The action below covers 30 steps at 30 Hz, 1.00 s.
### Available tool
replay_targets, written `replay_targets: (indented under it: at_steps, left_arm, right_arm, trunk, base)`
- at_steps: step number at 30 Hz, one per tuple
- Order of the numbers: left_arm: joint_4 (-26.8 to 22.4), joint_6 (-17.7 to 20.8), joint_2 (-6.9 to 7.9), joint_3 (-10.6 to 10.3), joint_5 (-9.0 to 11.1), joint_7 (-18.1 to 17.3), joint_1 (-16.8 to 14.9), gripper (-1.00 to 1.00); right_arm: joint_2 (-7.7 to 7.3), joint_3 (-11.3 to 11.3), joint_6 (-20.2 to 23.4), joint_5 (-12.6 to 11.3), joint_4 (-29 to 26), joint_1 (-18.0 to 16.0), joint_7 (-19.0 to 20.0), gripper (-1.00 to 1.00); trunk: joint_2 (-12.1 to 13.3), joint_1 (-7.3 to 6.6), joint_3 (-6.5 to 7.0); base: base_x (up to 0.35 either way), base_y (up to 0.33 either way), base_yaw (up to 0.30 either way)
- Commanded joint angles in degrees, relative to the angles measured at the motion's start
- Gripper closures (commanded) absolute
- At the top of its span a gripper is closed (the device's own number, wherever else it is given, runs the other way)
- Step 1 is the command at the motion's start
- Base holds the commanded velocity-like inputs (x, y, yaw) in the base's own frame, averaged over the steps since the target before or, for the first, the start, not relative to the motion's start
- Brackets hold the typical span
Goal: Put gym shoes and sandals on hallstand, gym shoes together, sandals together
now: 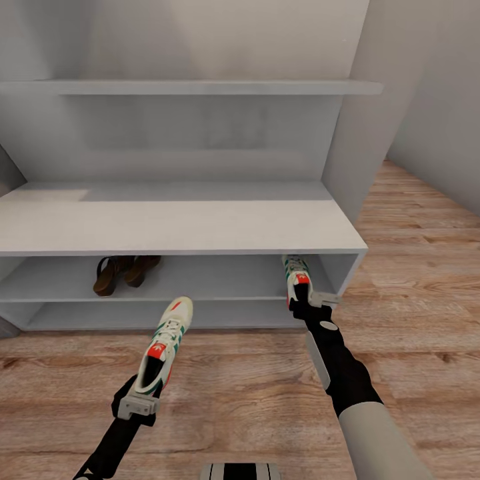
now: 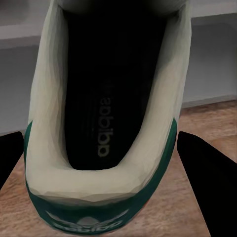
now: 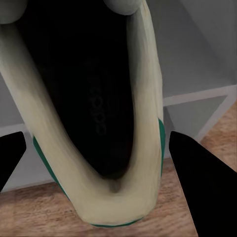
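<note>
On the left, our left tool (image 1: 137,402) has the heel of one gym shoe (image 1: 165,345) clamped between its fingers, toe aimed at the shoe rack (image 1: 180,223) and the sole held above the wooden floor (image 1: 253,393). From the wrist we look straight into its dark insole, cream collar and green heel band (image 2: 98,123), with the dark fingers (image 2: 210,182) flanking the heel on both sides. It sits short of the shelf, so we judge this one goes in second, and it should land right beside its partner.

Moving along, the two brown sandals (image 1: 125,272) already sit side by side on the upper tier, toward its left end.

Over on the right, our right tool (image 1: 312,303) grips the other shoe (image 1: 295,272) by the heel, its toe already under the thick top and into the right end of that same tier. To do this well we want the sole level and fully over the shelf board before we let go, not hanging off the front lip. White upper, green stripes, red tongue label; from the right wrist, the same dark insole (image 3: 94,98) between the black fingers (image 3: 197,173).
</note>
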Motion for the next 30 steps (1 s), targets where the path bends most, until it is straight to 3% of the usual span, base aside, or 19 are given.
replay_targets:
  at_steps: [1, 30]
  left_arm:
    - [0.01, -0.01, -0.01, 0.0, -0.12, 0.02, 0.0, 1.0]
    - [0.08, -0.03, -0.07, 0.06, -0.56, 0.03, 0.01, 1.0]
  right_arm:
    - [0.0, 0.0, 0.14, 0.01, -0.01, -0.02, 0.0, 1.0]
    - [0.0, 0.0, 0.74, 0.02, 0.05, -0.35, -0.09, 1.0]
  trunk:
    - [0.0, 0.0, 0.0]
    - [0.0, 0.0, 0.0]
  base:
    - [0.0, 0.0, 0.0]
    - [0.0, 0.0, 0.0]
